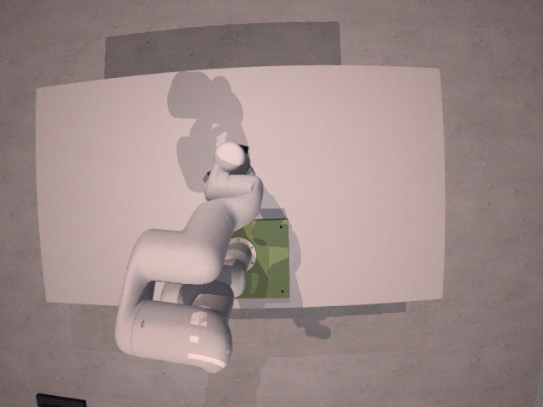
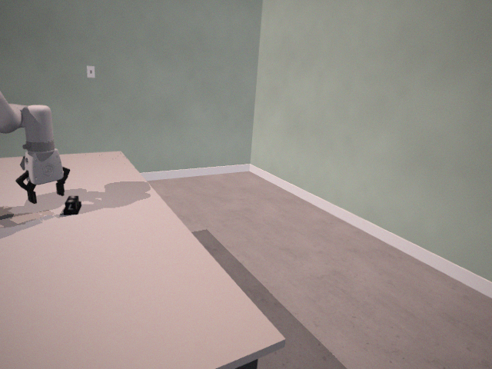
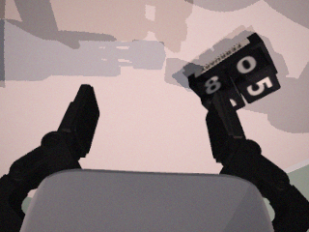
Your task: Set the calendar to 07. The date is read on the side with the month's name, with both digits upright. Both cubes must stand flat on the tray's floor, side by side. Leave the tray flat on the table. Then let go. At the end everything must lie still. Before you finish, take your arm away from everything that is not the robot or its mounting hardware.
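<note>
Two cubes sit side by side in the small black calendar [image 1: 243, 148] [image 2: 71, 206] [image 3: 237, 70] on the table [image 1: 350, 175] [image 2: 158, 277] [image 3: 140, 145], and it lies off to one side of me, up and to the right in my wrist view, outside the space between my fingers. Its long axis climbs from lower left to upper right there, aslant to the line across my fingertips, so I judge that I need to shift sideways and turn before I can straddle a cube squarely. The finger on the right in that view is the nearer one and hides part of the cube with the 8 [image 3: 211, 84]; its neighbour, the cube with the 0 [image 3: 246, 64], shows a 5 on an adjoining face. My gripper [image 1: 228, 171] [image 2: 47, 197] [image 3: 154, 101] hangs above the table, pointing down, fingers spread wide with nothing between them. The month strip reads FEBRUARY, but I cannot tell the date on its side. Coming straight down from here could clip the calendar with that nearer finger, so I would line up first
</note>
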Controlling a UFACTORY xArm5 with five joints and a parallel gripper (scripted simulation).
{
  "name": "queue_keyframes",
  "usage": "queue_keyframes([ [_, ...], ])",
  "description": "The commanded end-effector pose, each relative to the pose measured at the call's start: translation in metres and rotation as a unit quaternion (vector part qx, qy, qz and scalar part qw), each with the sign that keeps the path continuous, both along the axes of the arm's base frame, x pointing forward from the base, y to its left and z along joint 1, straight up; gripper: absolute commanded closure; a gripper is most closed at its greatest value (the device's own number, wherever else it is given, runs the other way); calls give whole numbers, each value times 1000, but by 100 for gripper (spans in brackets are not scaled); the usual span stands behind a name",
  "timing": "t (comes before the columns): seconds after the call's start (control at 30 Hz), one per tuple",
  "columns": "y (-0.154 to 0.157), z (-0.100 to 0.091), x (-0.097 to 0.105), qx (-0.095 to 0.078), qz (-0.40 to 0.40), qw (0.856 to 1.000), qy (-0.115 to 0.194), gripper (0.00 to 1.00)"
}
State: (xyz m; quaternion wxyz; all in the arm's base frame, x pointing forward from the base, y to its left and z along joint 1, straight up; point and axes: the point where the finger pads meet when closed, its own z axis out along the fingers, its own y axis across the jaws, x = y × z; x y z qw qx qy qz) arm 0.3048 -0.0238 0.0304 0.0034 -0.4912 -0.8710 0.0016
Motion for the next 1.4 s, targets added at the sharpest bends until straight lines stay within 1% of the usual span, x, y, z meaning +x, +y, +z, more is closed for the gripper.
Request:
queue_keyframes([
  [0.0,0,1,1,0,0,1000,-1,0],
  [1.13,0,1,1,0,0,1000,-1,0],
  [1.3,-9,-1,-7,0,0,1000,-1,0],
  [1.37,-9,-1,-7,0,0,1000,-1,0],
])
